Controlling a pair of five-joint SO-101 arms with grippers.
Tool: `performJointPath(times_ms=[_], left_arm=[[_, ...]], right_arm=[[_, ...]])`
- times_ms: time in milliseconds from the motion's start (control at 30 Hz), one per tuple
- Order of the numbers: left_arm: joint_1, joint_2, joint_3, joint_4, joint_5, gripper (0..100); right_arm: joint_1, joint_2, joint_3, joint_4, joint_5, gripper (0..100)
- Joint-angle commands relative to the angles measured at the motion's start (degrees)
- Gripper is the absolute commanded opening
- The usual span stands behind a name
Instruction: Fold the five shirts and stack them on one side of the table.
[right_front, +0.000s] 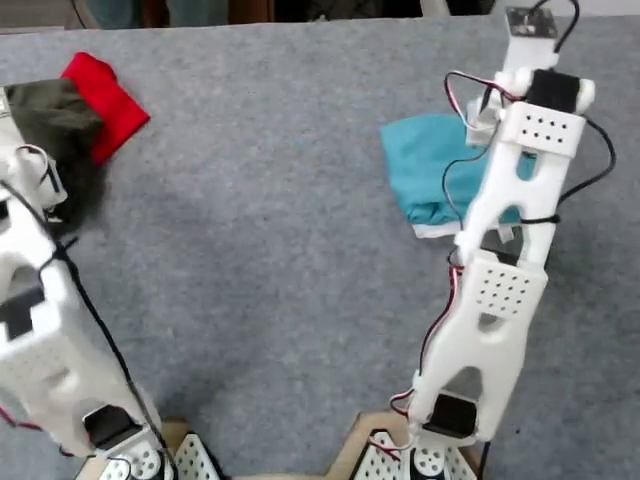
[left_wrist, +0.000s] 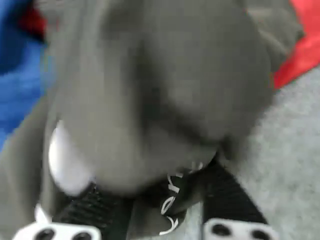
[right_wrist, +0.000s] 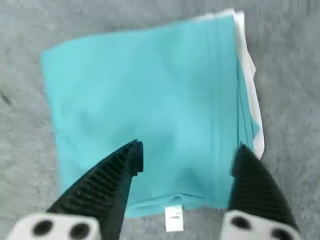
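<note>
A dark olive-grey shirt lies bunched at the table's far left edge. In the left wrist view the same shirt drapes over my left gripper, which is closing on it, and the cloth hides the fingertips. A red shirt lies partly under the dark one and shows beside it as red shirt. A folded teal shirt with a white layer beneath lies at the right. My right gripper hovers open just above this teal shirt, touching nothing.
A blue cloth shows beyond the dark shirt. The right arm stretches over the teal shirt's right part. Grey felt table lies bare across the middle. The arm bases stand at the near edge.
</note>
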Motion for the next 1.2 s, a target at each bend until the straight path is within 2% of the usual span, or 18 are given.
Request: performJointPath(times_ms=[0,167,333,433,600,767,833,933,1000,1033,1167], left_arm=[[1.19,3.08,-17.54,12.22,-3.43,3],[6.02,1.85,-23.60,25.32,-4.75,3],[15.16,-6.15,-17.01,34.90,-4.66,3],[22.81,-15.38,-6.02,34.29,-4.75,3],[38.64,-38.33,20.79,27.87,-5.10,3],[56.66,-63.12,43.30,25.58,-12.31,3],[60.18,-71.30,47.60,25.93,-12.31,4],[59.12,-80.09,50.24,26.02,-8.70,15],[54.81,-83.78,50.07,26.81,-2.64,26],[52.79,-85.27,49.27,27.69,-0.18,29],[44.09,-87.91,43.65,31.12,1.76,29]], right_arm=[[-1.14,-1.27,-5.93,0.62,0.00,22.0],[-1.05,-1.27,-10.15,0.70,-0.09,21.2],[-1.67,-1.27,-11.56,0.70,-0.09,21.2],[-2.81,-1.10,-11.30,0.62,-0.09,21.2],[-4.04,-1.10,-11.30,0.53,-0.09,21.2],[-5.01,-1.01,-11.21,0.53,-0.09,21.3],[-6.15,-1.01,-11.21,0.53,-0.09,21.3],[-9.32,-1.19,-11.21,0.62,-0.09,21.3],[-12.48,-1.19,-11.21,0.62,-0.18,21.3],[-14.42,-1.19,-11.21,0.62,-0.79,21.3],[-24.18,-0.84,-11.12,0.44,-4.31,21.3]])
